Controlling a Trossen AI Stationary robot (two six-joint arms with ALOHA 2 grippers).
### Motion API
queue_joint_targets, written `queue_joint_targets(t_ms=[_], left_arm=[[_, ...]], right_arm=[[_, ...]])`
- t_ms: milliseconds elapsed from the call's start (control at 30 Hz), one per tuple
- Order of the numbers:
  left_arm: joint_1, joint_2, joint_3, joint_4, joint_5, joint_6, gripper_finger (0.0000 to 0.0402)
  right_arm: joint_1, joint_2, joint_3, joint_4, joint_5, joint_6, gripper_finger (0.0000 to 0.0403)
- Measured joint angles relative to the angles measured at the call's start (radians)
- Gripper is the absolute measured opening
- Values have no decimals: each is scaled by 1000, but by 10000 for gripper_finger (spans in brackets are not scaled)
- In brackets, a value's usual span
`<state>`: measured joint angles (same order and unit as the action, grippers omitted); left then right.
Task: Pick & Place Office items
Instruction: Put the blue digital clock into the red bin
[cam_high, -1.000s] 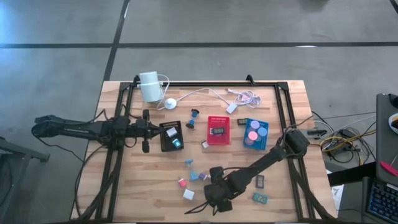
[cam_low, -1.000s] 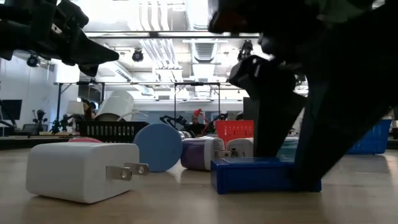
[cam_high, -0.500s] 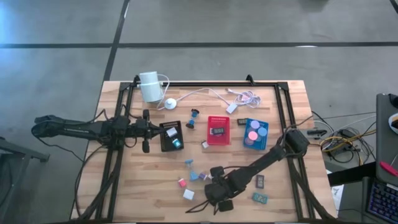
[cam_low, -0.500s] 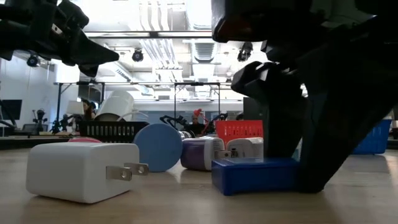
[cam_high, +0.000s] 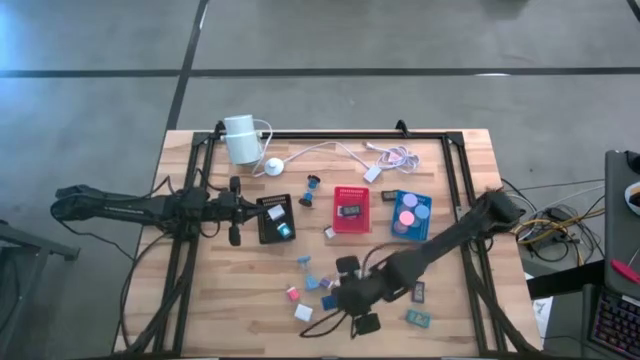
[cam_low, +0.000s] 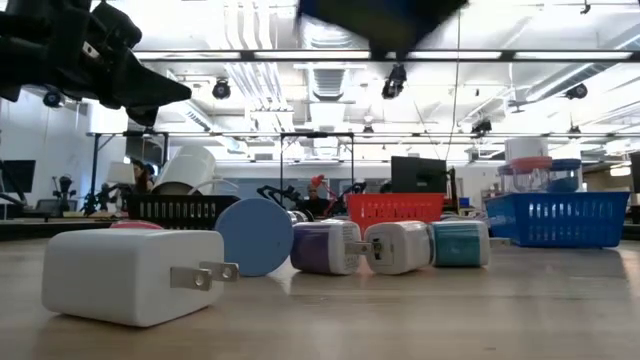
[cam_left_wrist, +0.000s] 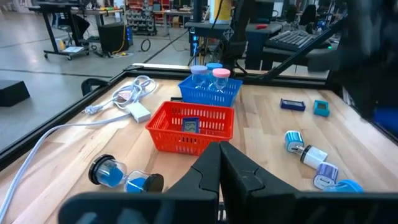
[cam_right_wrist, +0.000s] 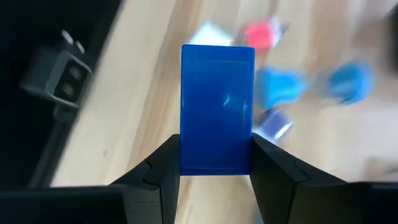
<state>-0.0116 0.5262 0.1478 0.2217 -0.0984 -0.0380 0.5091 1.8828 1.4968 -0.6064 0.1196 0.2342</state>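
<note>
Clearly a flat blue rectangular plastic block (cam_right_wrist: 217, 109) sits clamped between the two dark fingers (cam_right_wrist: 158, 168) of the right gripper (cam_high: 345, 297), jaws partly closed on its sides, lifted off the wooden table (cam_high: 470, 300) above the loose scatter of small office pieces (cam_high: 305, 290), on the near side of the red mesh tray (cam_high: 351, 209). To that tray's left, the left gripper (cam_high: 240, 211) hangs fully closed and empty beside the black tray (cam_high: 276, 219), while a blue tray (cam_high: 410, 213) of sand timers with pastel round caps (cam_high: 408, 208) lies just to its right.
</note>
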Motion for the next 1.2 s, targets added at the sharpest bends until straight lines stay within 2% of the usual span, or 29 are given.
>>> queue_joint_targets(t_ms=[133, 267, 667, 933, 1200], left_arm=[[0, 0, -22, 39, 0, 0, 7], [0, 0, -25, 53, 0, -4, 7], [0, -1, -15, 60, 0, -4, 7], [0, -1, -15, 125, 0, 16, 7], [0, -3, -18, 129, 0, 50, 7]], right_arm=[[-40, -157, -80, 78, 36, -59, 141], [-88, -362, -216, 213, 66, -90, 141], [-228, -974, -796, 621, 67, -74, 141], [-285, -1225, -1066, 773, 67, -51, 141], [-291, -1349, -1219, 868, 96, -88, 141]])
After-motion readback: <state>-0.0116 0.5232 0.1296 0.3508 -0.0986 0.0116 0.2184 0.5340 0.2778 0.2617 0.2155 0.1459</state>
